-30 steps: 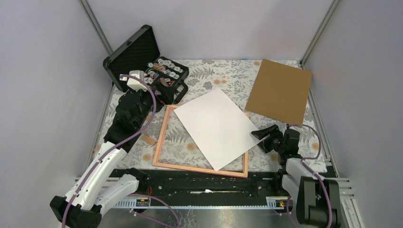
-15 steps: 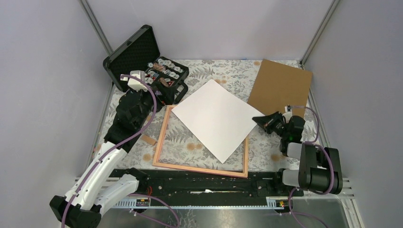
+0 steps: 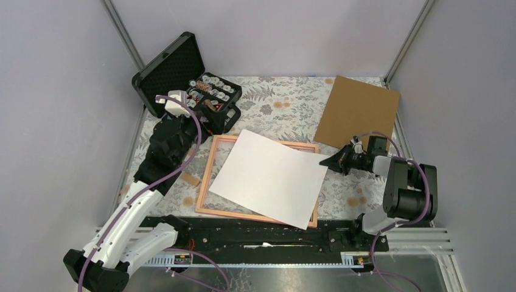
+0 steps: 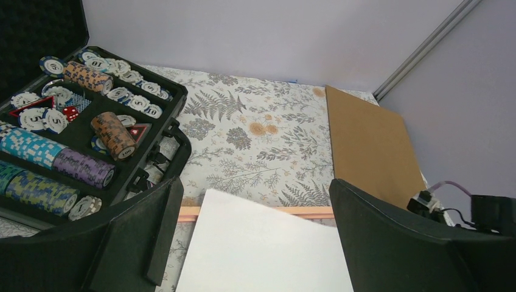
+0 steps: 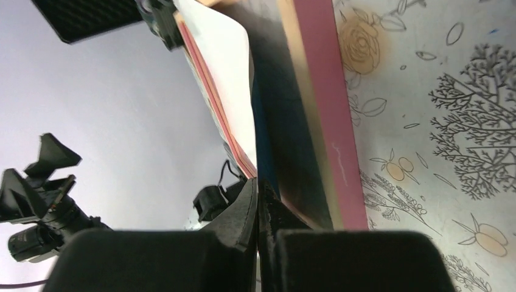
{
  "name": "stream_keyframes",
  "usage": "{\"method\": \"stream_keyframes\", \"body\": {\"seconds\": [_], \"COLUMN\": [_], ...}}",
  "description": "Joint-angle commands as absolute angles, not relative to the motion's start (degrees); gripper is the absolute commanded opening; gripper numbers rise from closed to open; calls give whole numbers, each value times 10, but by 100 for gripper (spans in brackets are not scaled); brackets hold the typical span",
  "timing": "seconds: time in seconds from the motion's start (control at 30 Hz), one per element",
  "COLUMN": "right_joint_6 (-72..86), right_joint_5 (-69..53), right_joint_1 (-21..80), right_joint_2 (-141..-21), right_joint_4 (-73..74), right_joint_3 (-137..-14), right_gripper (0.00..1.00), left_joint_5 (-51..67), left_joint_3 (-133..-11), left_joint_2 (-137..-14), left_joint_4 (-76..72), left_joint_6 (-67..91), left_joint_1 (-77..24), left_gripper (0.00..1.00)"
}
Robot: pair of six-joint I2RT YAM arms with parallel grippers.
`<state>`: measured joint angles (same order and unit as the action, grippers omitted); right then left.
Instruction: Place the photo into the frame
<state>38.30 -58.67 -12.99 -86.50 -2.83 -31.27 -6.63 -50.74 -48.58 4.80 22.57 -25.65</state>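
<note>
The photo [image 3: 268, 185] is a thin, smooth rectangular sheet lying plain white side up and skewed across the frame [image 3: 209, 176]. It covers most of the clear pane and one near corner overhangs the near border. The frame is a flat rectangle with a narrow pinkish-orange wooden border, bare along its left side and partly covered on its far side. The right gripper [image 3: 331, 162] is clenched on the photo's right corner. In the right wrist view its dark fingers [image 5: 246, 210] meet on the paper's fine edge, the sheet bows slightly there, and a dark blue underside shows above the frame's pink strip. The left gripper [image 4: 254, 201] is spread wide with nothing between its blocky black jaws, up over the frame's far left corner. Beside it stands a black case [image 3: 176, 64] with a ridged foam lid and rows of round striped chips. A matte brown board [image 3: 359, 115] lies flat at the far right of the leaf-printed tablecloth [image 3: 286, 100].
</note>
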Motion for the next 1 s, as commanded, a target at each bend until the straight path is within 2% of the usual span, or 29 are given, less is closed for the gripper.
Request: {"method": "stream_keyframes", "body": {"seconds": [0.0,0.13,0.53,0.97], "right_joint_6": [313,310,282,316], "right_joint_5": [-605,-582,-549,-569], "right_joint_1": [-86,-31,12,53], "right_joint_2": [-905,-912,-993,-1032], "right_joint_4": [55,58,82,-21], "right_joint_3": [-359,-395,-495,-529], "right_gripper": [0,0,0,0], "left_joint_5": [-58,-57,-56,-55], "left_joint_3": [-510,-510,-509,-509], "left_joint_2": [-488,-486,-487,-493], "left_joint_4": [13,12,11,11], "left_joint_6": [229,229,230,230], "left_joint_1": [-261,-261,-261,-264], "left_gripper": [99,99,99,99]}}
